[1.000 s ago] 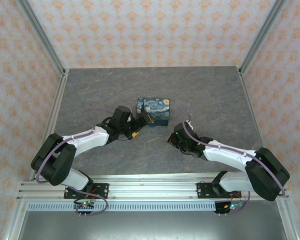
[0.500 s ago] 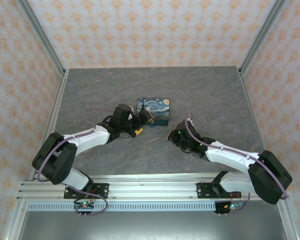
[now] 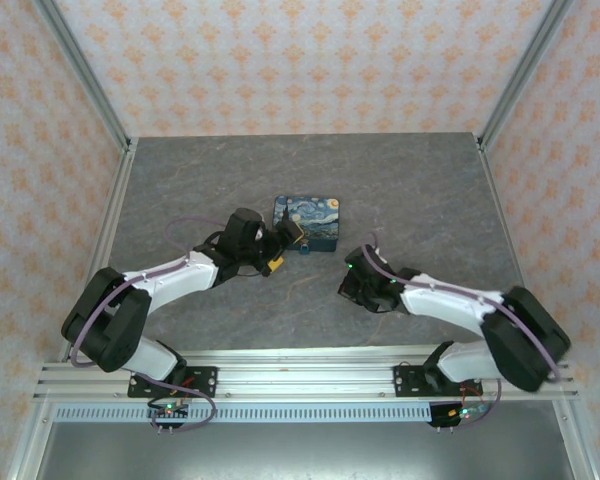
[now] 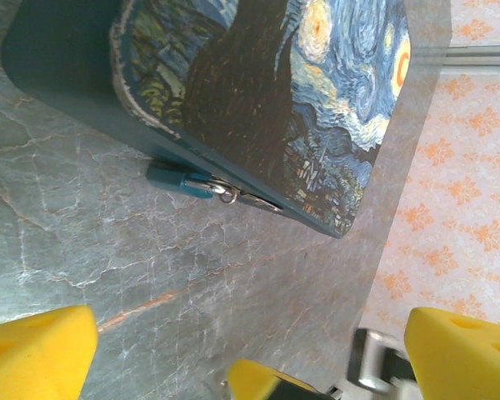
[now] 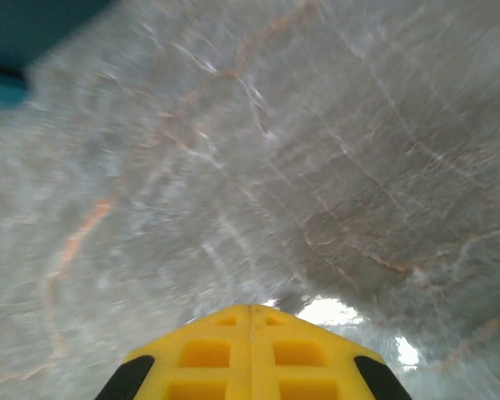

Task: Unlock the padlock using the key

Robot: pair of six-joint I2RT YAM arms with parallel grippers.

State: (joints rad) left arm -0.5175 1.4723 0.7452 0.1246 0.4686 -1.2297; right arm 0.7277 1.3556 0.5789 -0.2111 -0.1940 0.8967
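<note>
Right wrist view: the right claw (image 5: 250,333) has its yellow fingers (image 5: 208,350) pressed together along one seam. Whether the thin key is pinched between them cannot be determined. The picture is motion-blurred. Beyond the fingertips lies bare bench (image 5: 317,167). The padlock (image 5: 2,87) appears as a teal smear at the far upper left, well apart from this claw.

Change over the last second: in the top external view the right wrist has swung and drawn slightly back toward the near edge, away from the box (image 3: 308,220). The left claw (image 4: 250,346) has held its station. Its fingers are spread wide with nothing between them, and it is aimed at the padlock. The padlock lies on the bench against the box's near side, with its metal shackle (image 4: 221,190) hooked at the box's edge.

Significance (judgement): no key has reached the keyhole and the lock appears still closed. The task is therefore at an early stage, with the right arm repositioning.

Count:
- claws: two
- padlock: one
- box: one
- key: none identifiable
</note>
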